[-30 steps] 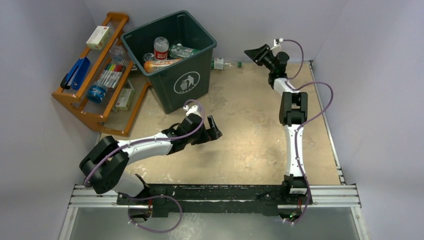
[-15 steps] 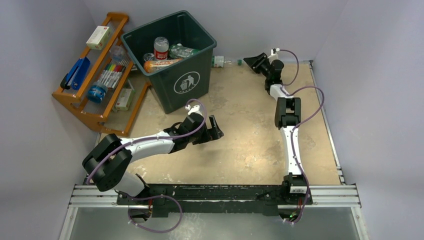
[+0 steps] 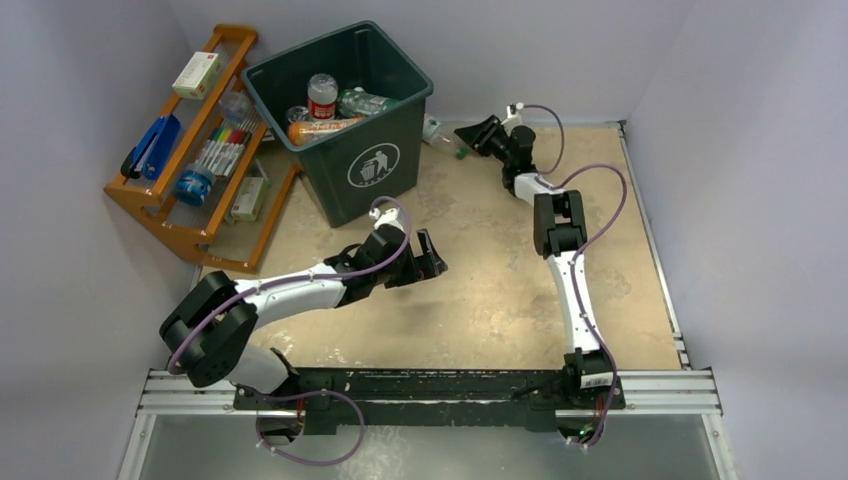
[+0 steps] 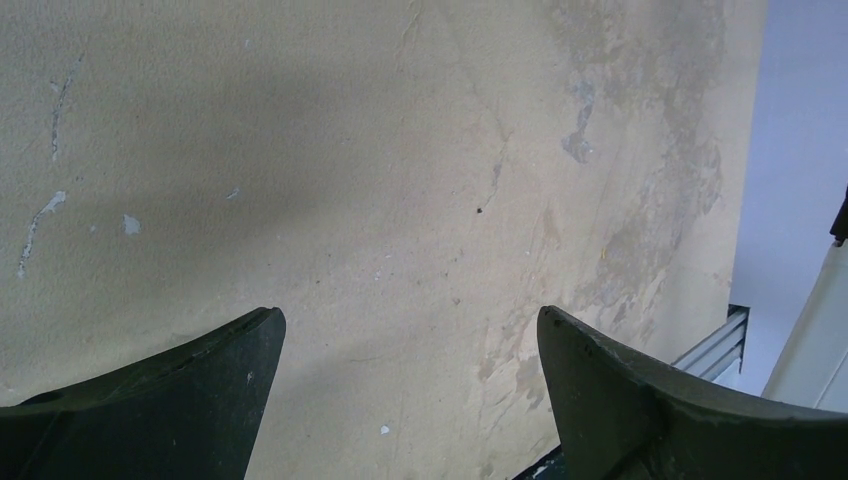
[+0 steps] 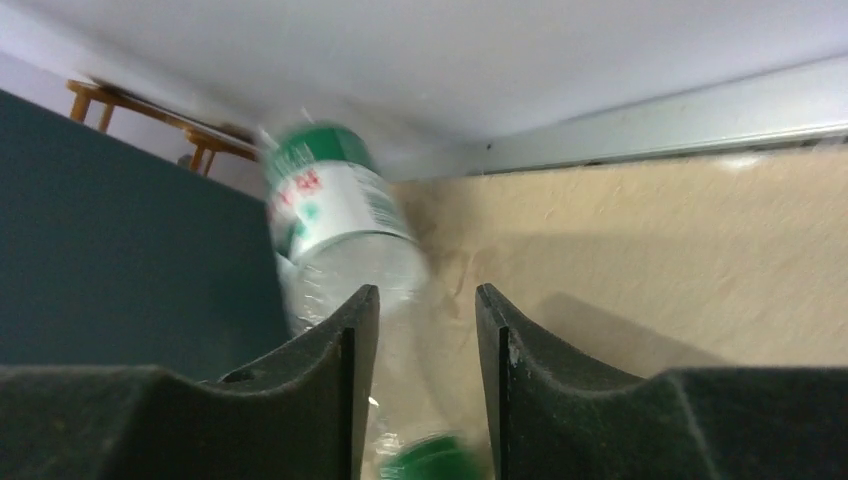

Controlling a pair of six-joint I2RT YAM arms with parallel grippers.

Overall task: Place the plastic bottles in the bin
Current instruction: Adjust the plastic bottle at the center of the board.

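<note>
A clear plastic bottle with a green label (image 3: 437,131) lies tilted on the table at the back wall, just right of the dark green bin (image 3: 365,165). My right gripper (image 3: 472,140) is at its cap end. In the right wrist view the bottle (image 5: 340,230) is blurred, its neck shows between my narrowly spaced fingers (image 5: 350,340), and its green cap fills the gap near their base. The right gripper (image 5: 425,300) is not yet closed on the neck. Several bottles (image 3: 322,97) lie inside the bin. My left gripper (image 3: 432,262) is open and empty over bare table (image 4: 410,320).
An orange wooden rack (image 3: 190,150) with markers and boxes stands left of the bin. The bin wall (image 5: 120,220) is close to the left of the right gripper. The back wall rail (image 5: 650,125) runs just behind the bottle.
My right arm has reached left along the back wall to the bottle, and the jaws have narrowed near its neck. The bottle has swung from level to tilted. The left arm has barely moved.
</note>
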